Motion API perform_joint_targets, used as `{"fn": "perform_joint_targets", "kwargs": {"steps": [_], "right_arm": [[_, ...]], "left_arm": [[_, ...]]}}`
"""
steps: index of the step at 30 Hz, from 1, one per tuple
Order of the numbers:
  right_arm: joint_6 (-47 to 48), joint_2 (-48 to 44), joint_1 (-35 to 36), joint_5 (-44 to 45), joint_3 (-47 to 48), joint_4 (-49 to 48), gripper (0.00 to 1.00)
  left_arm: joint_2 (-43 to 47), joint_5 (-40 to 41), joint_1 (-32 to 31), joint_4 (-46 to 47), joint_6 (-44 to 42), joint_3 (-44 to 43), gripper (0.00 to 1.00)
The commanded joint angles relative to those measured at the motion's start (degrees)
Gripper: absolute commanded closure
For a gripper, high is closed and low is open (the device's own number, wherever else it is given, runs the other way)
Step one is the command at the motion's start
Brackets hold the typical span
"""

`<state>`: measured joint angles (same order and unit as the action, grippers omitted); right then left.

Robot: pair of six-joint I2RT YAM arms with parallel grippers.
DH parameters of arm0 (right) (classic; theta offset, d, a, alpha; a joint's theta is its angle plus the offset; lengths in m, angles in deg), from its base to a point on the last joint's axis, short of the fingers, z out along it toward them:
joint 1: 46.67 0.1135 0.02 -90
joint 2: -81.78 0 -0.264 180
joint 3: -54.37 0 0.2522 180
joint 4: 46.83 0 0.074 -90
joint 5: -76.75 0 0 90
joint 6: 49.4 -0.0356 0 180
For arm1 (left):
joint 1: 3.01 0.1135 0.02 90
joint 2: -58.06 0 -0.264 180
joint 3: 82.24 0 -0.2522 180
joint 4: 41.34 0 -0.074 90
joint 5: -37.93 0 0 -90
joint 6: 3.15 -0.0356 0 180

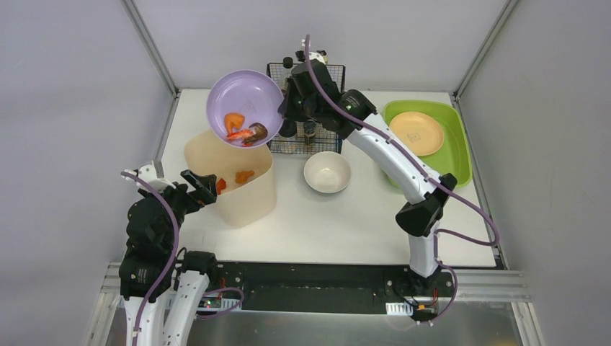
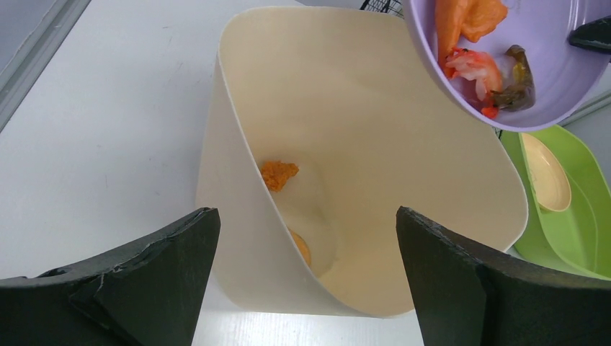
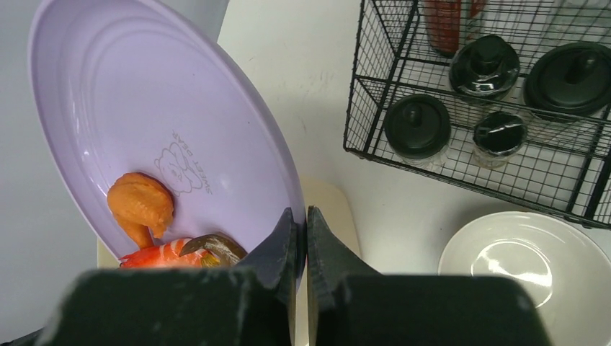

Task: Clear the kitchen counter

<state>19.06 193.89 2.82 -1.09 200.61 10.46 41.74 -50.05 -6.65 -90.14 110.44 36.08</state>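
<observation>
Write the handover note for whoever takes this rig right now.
Right gripper: shut on the rim of the purple plate, tilting it over the cream bin.
Left gripper: open, at the bin's near edge, gripping nothing.
Done: some orange scraps lie in the bin; a peach plate sits in the green tub.
To do: food on the purple plate; that plate and the white bowl to clear off the kitchen counter.
</observation>
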Motion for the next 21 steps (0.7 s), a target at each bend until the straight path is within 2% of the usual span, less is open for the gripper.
{"fn": "perform_joint_targets", "kwargs": {"steps": [1, 8, 15, 21], "right_arm": [[2.42, -1.45, 2.13, -1.08, -1.18, -10.35, 1.0], [9.32, -2.42, 6.33, 2.89, -8.36, -18.41, 1.0], [16.4, -6.55, 8.91, 6.81, -20.07, -32.41, 1.0], [22.77, -8.92, 9.85, 9.4, -25.99, -40.53, 1.0]], "left_arm": [[0.0, 0.96, 0.65, 1.03, 0.66, -0.09, 0.04], [-0.11, 1.24, 0.73, 1.02, 0.66, -0.03, 0.04], [-0.2, 1.26, 0.68, 1.03, 0.58, -0.02, 0.04], [-0.58, 1.02, 0.74, 1.03, 0.64, -0.05, 0.04]]}}
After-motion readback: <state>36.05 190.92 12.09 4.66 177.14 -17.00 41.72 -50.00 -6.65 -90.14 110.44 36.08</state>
